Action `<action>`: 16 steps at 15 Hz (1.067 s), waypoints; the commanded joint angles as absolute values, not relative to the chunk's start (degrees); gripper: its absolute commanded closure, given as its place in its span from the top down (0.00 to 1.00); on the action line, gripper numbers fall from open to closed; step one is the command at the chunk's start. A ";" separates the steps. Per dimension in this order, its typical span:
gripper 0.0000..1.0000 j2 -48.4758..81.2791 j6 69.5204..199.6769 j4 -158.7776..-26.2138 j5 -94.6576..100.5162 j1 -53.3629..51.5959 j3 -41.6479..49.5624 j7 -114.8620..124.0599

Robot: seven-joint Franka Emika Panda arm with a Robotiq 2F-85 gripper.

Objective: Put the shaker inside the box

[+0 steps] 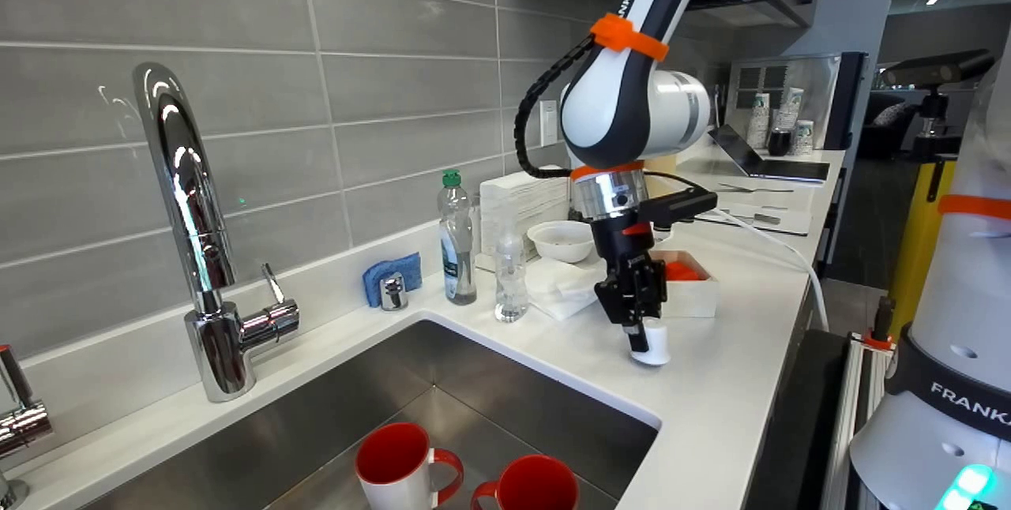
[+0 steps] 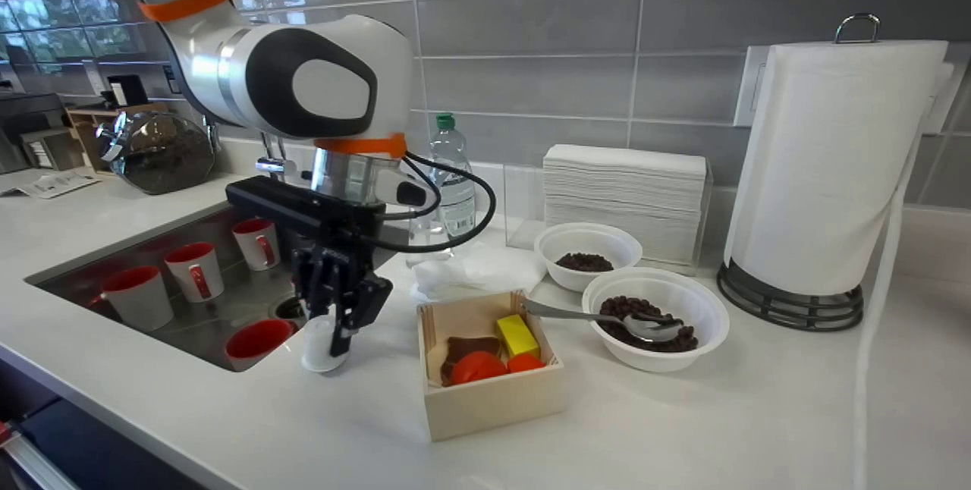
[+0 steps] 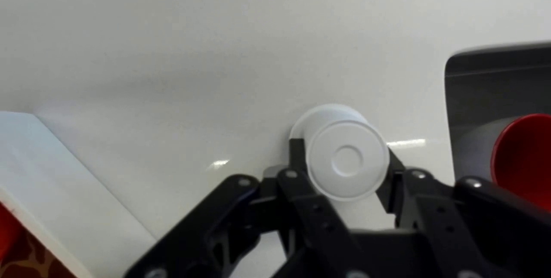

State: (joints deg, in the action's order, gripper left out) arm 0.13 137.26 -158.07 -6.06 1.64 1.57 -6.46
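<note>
White and probably hard plastic, the shaker [image 3: 347,160] sits in the wrist view within the gripper [image 3: 343,165], whose 2 jaws appear clasped on its left and right sides. In an exterior view it is roughly upright between the sink [image 1: 553,415] and the box [image 1: 691,301]; whether its base touches the bench [image 1: 727,384] is hard to tell. In an exterior view the box lies to its right, partly filled with red and yellow pieces [image 2: 476,366]. The shaker should handle as light, stiff and somewhat slippery; mid-body, above the wider base, suits a moderate squeeze.
</note>
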 commanded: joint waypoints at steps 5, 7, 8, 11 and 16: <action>0.16 -17.95 124.63 -159.08 -4.71 5.12 5.74 -7.59; 0.16 -19.77 122.96 -157.38 -3.80 7.04 7.42 -6.55; 0.16 -20.88 123.36 -157.27 -3.47 8.16 8.18 -5.85; 0.16 -22.34 125.40 -157.09 -3.20 11.70 10.72 -4.26; 0.16 -21.50 131.69 -157.25 -1.84 15.32 10.61 2.48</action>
